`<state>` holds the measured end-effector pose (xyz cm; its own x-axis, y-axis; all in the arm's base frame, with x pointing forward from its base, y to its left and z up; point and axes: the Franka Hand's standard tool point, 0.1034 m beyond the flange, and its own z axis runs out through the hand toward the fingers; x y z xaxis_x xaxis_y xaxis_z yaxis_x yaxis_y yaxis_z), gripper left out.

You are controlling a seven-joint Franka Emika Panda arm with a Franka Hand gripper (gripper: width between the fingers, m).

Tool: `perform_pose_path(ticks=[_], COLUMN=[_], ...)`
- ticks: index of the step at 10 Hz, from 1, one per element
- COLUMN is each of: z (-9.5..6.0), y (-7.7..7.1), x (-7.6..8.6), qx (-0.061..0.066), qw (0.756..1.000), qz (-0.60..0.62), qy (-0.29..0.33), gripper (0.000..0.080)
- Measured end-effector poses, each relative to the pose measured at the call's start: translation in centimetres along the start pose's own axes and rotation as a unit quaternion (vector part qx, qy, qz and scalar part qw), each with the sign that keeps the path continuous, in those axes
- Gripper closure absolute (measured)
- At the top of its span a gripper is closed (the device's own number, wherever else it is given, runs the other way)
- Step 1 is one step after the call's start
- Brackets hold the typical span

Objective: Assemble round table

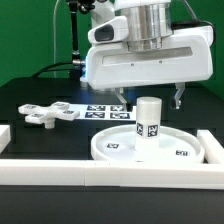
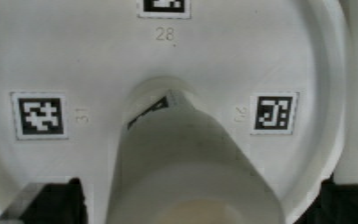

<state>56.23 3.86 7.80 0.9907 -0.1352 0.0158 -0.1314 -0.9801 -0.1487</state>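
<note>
The white round disc (image 1: 120, 148) lies flat on the black table, with small square markers on it. The short cylinder leg (image 1: 148, 122) stands upright at its middle. My gripper (image 1: 149, 101) hangs right above the leg, jaws wide open, one finger on each side of the leg's top and neither touching it. In the wrist view I look down along the leg (image 2: 185, 160) onto the disc (image 2: 87, 60). My dark fingertips (image 2: 51, 203) show at both lower corners, well apart from the leg. The cross-shaped foot piece (image 1: 45, 113) lies on the table at the exterior view's left.
The marker board (image 1: 98, 108) lies behind the disc. White border rails run along the front (image 1: 100, 172), the exterior view's right (image 1: 212, 150) and left (image 1: 6, 135). A green wall stands behind.
</note>
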Motion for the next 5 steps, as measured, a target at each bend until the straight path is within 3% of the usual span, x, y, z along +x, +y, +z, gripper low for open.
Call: perform_pose_path(ticks=[2, 5], z=[0.0, 0.08], y=[0.1, 0.0], x=[0.05, 0.21], qx=[-0.002, -0.021], qw=[0.996, 0.966], qz=[-0.091, -0.258], qy=[0.002, 0.017], gripper=[0.015, 0.015])
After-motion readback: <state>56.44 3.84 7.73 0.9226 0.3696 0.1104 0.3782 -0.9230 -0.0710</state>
